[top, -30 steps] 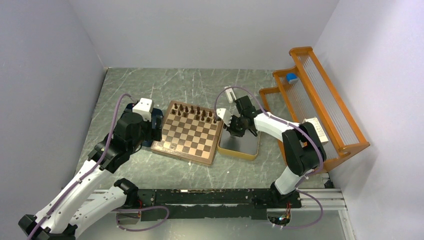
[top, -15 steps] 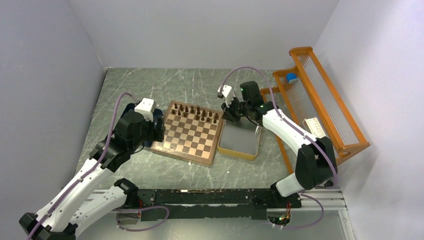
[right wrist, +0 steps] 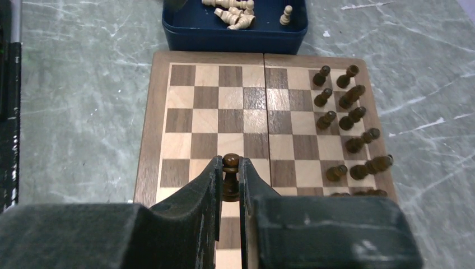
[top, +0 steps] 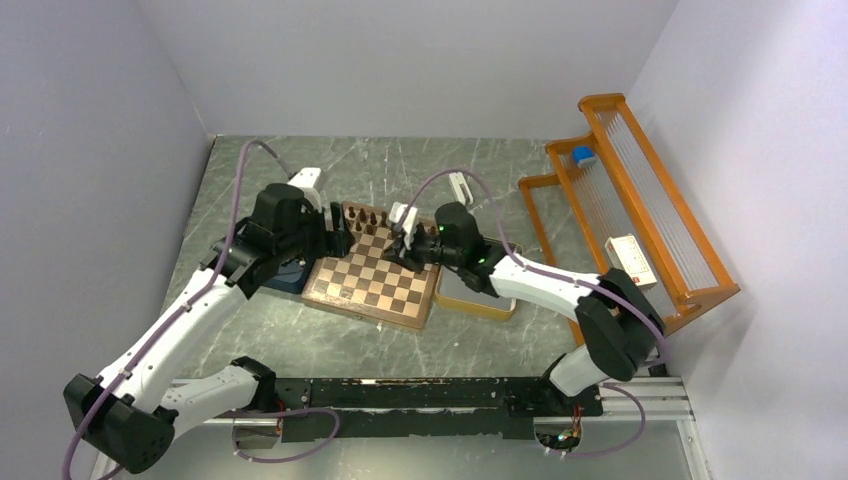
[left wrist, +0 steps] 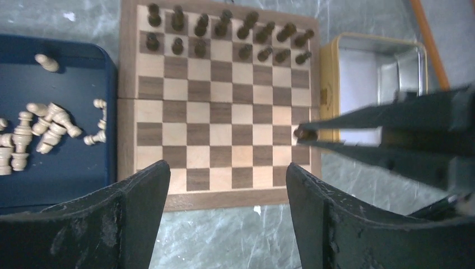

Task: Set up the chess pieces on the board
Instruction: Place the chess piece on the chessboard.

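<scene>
1. Chess pieces (left wrist: 223,21), dark brown, nearest one: a pawn (right wrist: 230,168), upright, pinched between the right jaws, which press on it from both sides; it hangs over the middle squares of the board (top: 375,285); whether it touches the square cannot be told.
2. Board: square, chequered tan and dark brown, reddish border; flat on the grey marbled table (top: 400,165), mid-table.
3. Left jaws: spread wide; over the board's left edge in the top view.
4. Blue tray (left wrist: 73,168): just beside the board's left edge; holds light pieces (left wrist: 50,126), most lying on their sides.
5. Yellow-rimmed tin (left wrist: 330,84): just beside the board's right edge.
6. Other chess pieces: upright in the board's two farthest rows, one to a square.
7. Orange rack (top: 650,200): far right of the table, against the wall.
</scene>
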`<state>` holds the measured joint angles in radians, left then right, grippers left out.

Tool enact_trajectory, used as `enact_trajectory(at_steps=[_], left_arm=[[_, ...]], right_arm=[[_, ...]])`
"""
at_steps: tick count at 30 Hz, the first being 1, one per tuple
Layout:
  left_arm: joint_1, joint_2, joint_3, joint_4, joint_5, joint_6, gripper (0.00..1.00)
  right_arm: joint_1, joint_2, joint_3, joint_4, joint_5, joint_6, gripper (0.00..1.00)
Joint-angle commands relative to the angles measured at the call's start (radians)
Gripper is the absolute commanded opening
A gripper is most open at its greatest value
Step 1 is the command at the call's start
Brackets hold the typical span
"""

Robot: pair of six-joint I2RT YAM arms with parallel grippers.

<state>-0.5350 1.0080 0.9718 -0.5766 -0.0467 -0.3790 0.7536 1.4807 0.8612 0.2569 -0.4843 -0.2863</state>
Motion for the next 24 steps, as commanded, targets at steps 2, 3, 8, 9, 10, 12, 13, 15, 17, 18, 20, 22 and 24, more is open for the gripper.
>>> enact_trajectory(at_steps=[2,3,8,9,10,12,13,15,17,18,20,22,24], left_arm=[[0.157,0.037,0.107,-0.053,0.137,-0.027,0.81],[0.184,0.043,0.12,-0.059,0.156,-0.029,0.81],[0.334,0.07,0.111,-0.055,0.294,-0.054,0.8],[0.353,0.076,0.101,-0.047,0.313,-0.06,0.8],[0.367,0.076,0.088,-0.038,0.327,-0.066,0.79],[0.381,0.074,0.06,-0.013,0.334,-0.074,0.78],[0.388,0.075,0.05,-0.007,0.338,-0.074,0.78],[0.395,0.076,0.032,0.003,0.344,-0.072,0.78],[0.396,0.075,0.016,0.013,0.347,-0.071,0.79],[0.397,0.073,0.007,0.02,0.349,-0.069,0.79],[0.397,0.069,-0.012,0.031,0.346,-0.066,0.79],[0.397,0.071,-0.026,0.034,0.343,-0.06,0.79],[0.397,0.079,-0.032,0.03,0.346,-0.051,0.78]], right_arm=[[0.074,0.106,-0.014,0.253,0.112,0.061,0.03],[0.086,0.125,-0.008,0.261,0.127,0.06,0.02],[0.132,0.201,0.009,0.311,0.213,0.021,0.03],[0.132,0.218,0.014,0.319,0.223,0.021,0.04],[0.134,0.235,0.025,0.322,0.229,0.015,0.04],[0.137,0.273,0.046,0.321,0.245,0.003,0.05],[0.139,0.29,0.057,0.317,0.254,-0.005,0.05],[0.143,0.322,0.079,0.312,0.262,-0.017,0.05],[0.147,0.346,0.098,0.313,0.276,-0.019,0.05],[0.149,0.355,0.104,0.319,0.285,-0.018,0.05],[0.155,0.38,0.117,0.336,0.31,-0.013,0.05],[0.161,0.403,0.128,0.348,0.357,-0.014,0.05],[0.175,0.422,0.133,0.357,0.392,-0.027,0.06]])
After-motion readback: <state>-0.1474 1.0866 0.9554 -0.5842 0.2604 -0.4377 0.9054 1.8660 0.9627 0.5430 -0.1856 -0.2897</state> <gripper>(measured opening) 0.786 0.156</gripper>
